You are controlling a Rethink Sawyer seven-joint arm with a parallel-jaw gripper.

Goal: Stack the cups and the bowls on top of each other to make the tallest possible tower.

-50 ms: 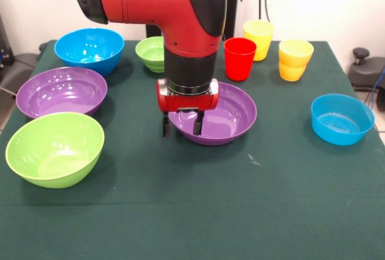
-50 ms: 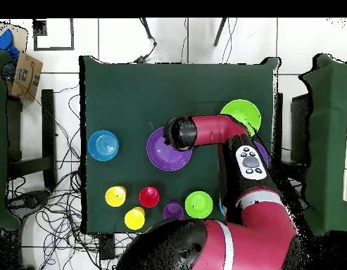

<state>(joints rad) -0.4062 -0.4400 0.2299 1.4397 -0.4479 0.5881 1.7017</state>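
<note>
Front view showed the end effector with fingers apart, straddling the near rim of a large purple bowl at the centre of the table. The glossy, light, stiff plastic looked slippery; pinching the thin rim seemed best. Open cloth lay in front, with a red cup close behind.

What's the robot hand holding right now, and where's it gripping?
Nothing yet. The hand is open, its fingers straddling the near rim of the purple bowl.
</note>
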